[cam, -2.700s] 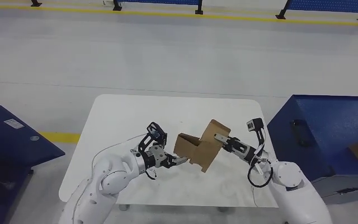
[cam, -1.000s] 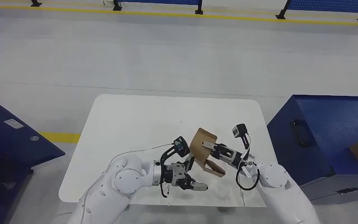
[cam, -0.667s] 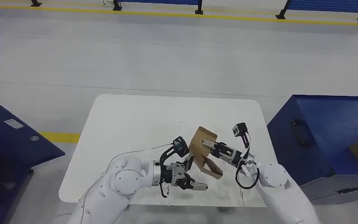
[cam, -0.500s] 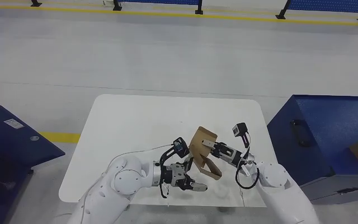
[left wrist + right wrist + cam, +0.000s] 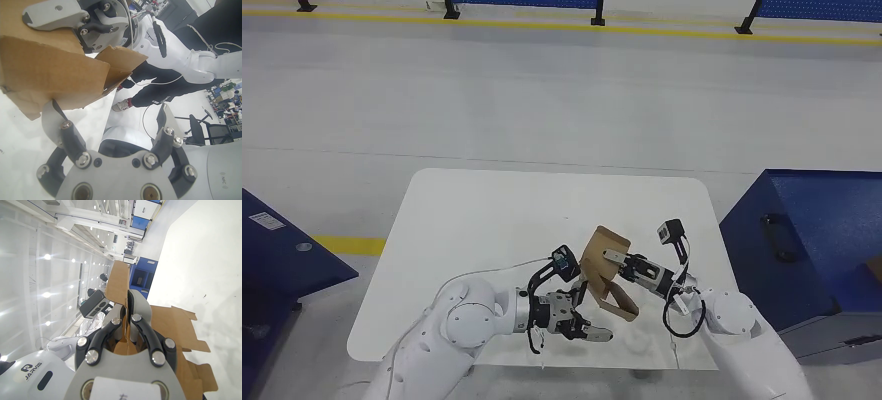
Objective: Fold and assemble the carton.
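A brown cardboard carton (image 5: 604, 272), partly folded with loose flaps, is held tilted above the white table (image 5: 472, 230) near its front edge. My right gripper (image 5: 615, 259) is shut on one upright panel of the carton (image 5: 119, 283), the panel pinched between its fingers (image 5: 136, 302). My left gripper (image 5: 588, 326) sits just in front of and below the carton, open. In the left wrist view my left gripper (image 5: 107, 111) has one fingertip (image 5: 50, 106) touching the lower edge of the carton (image 5: 47, 75), while its other finger stands free.
A blue bin (image 5: 802, 240) stands right of the table and another blue bin (image 5: 272, 260) to its left. The table's front edge runs close to my left gripper. A person's legs (image 5: 151, 91) show beyond the table edge in the left wrist view.
Since the oldest frame the carton has been turned and brought toward the front edge, and my left gripper moved from its left side to beneath it. Over the last second almost nothing shifted.
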`<state>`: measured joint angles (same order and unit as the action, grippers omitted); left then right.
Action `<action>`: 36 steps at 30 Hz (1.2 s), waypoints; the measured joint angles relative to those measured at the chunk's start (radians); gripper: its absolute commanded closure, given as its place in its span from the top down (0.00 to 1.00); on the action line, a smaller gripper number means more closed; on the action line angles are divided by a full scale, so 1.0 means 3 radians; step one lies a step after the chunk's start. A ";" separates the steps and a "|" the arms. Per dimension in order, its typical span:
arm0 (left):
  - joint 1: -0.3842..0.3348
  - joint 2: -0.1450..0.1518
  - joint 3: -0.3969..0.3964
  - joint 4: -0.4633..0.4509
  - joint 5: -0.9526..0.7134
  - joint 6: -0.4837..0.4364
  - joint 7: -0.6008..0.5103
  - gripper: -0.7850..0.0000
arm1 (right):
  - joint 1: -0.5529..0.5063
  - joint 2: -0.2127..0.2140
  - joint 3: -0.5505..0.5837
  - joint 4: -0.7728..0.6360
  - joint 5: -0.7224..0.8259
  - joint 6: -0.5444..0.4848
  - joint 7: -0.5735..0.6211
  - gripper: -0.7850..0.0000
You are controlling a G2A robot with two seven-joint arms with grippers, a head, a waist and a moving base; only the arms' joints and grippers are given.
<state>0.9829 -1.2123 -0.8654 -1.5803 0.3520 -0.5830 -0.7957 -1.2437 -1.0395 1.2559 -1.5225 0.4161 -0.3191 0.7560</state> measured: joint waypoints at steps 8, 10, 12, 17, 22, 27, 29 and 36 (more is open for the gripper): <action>0.0008 0.0001 -0.0005 -0.0008 0.0014 0.0011 0.0019 1.00 | -0.0017 -0.0004 -0.0003 -0.0004 0.0036 0.0054 -0.0032 0.00; 0.0046 0.0007 -0.0041 -0.0056 0.0140 0.0070 0.0146 1.00 | -0.0030 -0.0009 0.0010 -0.0010 0.0162 0.0185 -0.0048 0.00; 0.0098 0.0019 -0.0090 -0.0143 0.0342 0.0110 0.0301 1.00 | -0.0024 -0.0009 0.0047 0.0019 0.0325 0.0323 0.0005 0.00; 0.0268 0.0066 -0.0248 -0.0374 0.0782 0.0115 0.0590 1.00 | 0.0064 -0.0012 0.0149 0.0213 0.0844 0.0755 0.0233 0.00; 0.0468 0.0108 -0.0424 -0.0551 0.1142 0.0190 0.0906 1.00 | 0.0222 -0.0027 0.0213 0.0520 0.1375 0.1241 0.0439 0.00; 0.0634 0.0122 -0.0545 -0.0690 0.1662 0.0246 0.1512 1.00 | 0.0459 -0.0064 0.0184 0.0938 0.1873 0.1757 0.0558 0.00; 0.0672 0.0122 -0.0563 -0.0707 0.1741 0.0281 0.1794 1.00 | 0.0489 -0.0066 0.0181 0.0981 0.1882 0.1803 0.0540 0.00; 0.0668 0.0122 -0.0560 -0.0704 0.1729 0.0278 0.1672 1.00 | 0.0484 -0.0065 0.0182 0.0973 0.1868 0.1792 0.0537 0.00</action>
<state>1.1833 -1.1758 -1.0332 -1.7915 0.8706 -0.4995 -0.2943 -1.0984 -1.0589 1.3105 -1.2307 0.9765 0.2186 0.9170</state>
